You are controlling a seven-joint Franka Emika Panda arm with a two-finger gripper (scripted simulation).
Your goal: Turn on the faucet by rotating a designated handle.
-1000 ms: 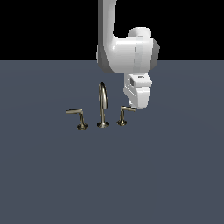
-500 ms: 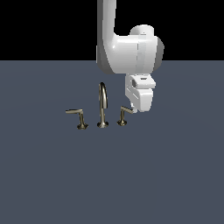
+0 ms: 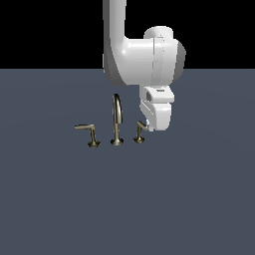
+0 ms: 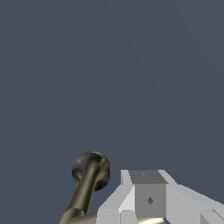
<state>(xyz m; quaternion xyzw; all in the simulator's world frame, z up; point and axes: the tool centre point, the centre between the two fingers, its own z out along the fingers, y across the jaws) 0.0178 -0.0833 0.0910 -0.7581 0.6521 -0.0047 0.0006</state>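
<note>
The brass faucet stands on the grey floor with its tall arched spout (image 3: 116, 119) in the middle. The handle (image 3: 140, 132), short-levered and upright, is on the exterior view's right of the spout. A longer-levered handle (image 3: 88, 132) stands on the spout's other side. My gripper (image 3: 151, 125) hangs right against the short handle's lever end. In the wrist view the handle (image 4: 89, 179) shows as a brass stem with a rounded end, close beside my gripper (image 4: 145, 186). The fingers look pressed together with nothing between them.
The white arm (image 3: 134, 60) comes down from above, behind the faucet. A flat grey floor (image 3: 127, 199) spreads all around the faucet.
My hand has stayed beside the short handle and sunk slightly. The arm's upper link has shifted a little. The handle's lever looks slightly turned.
</note>
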